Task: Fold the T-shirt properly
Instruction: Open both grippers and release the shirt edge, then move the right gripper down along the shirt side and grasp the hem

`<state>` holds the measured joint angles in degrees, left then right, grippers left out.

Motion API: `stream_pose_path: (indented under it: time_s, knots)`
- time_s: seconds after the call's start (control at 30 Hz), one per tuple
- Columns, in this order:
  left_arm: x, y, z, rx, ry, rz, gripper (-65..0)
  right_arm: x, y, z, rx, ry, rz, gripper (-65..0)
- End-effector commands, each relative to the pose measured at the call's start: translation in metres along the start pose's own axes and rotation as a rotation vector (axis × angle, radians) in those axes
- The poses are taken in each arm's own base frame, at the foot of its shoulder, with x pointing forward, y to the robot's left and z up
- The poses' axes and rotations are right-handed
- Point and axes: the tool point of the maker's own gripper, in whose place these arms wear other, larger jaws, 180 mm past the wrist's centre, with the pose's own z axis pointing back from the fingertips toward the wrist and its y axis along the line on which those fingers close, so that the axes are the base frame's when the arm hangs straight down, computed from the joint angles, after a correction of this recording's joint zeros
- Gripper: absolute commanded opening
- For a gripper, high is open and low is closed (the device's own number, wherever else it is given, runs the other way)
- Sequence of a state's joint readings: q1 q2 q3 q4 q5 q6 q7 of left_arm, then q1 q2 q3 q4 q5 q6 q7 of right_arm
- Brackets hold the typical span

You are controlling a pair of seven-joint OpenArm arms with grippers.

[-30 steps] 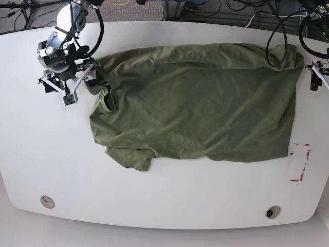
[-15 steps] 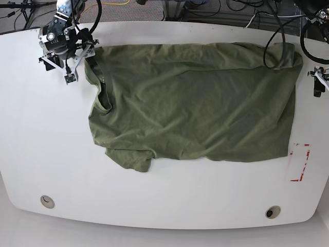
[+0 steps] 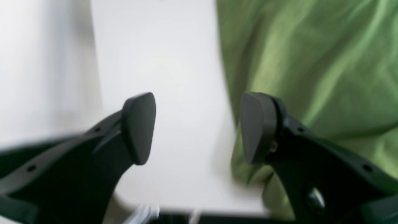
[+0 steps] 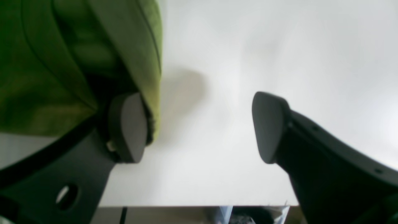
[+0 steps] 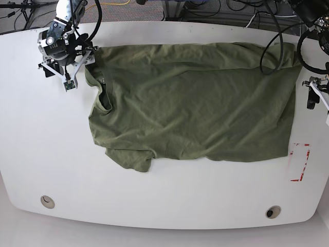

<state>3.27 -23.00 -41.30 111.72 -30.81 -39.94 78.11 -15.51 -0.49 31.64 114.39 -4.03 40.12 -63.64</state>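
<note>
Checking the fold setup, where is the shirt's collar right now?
In the base view the T-shirt lies spread on the white table, its collar at the left end, just below the right end effector.

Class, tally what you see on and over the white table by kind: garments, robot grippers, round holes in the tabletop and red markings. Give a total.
T-shirt: 1
Grippers: 2 (right gripper, left gripper)
Round holes: 2
Red marking: 1
Total: 6

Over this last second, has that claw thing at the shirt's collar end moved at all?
Yes. The right end effector went up toward the table's far edge.
</note>
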Motion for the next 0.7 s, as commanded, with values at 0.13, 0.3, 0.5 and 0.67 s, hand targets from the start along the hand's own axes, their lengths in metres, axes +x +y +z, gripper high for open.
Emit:
stream_pose_path:
  time_s: [0.13,0.3,0.5,0.67]
  knots:
    - [0.009,0.007,0.006,0.024,-0.026,-0.017,-25.3,0.049,-0.016,0.007,-0.043,-0.124,-0.009,-15.5]
    - [0.015,0.008,0.005,0.025,-0.04,-0.017,-25.3,0.061,-0.02,0.008,-0.047,-0.126,-0.02,-15.5]
    - [0.015,0.008,0.005,0.025,-0.041,-0.018,-25.3,0.082,-0.027,0.011,-0.063,-0.17,-0.033,-15.5]
    - [0.015,0.008,0.005,0.025,-0.041,-0.018,-25.3,0.087,-0.026,0.012,-0.06,-0.161,-0.025,-15.5]
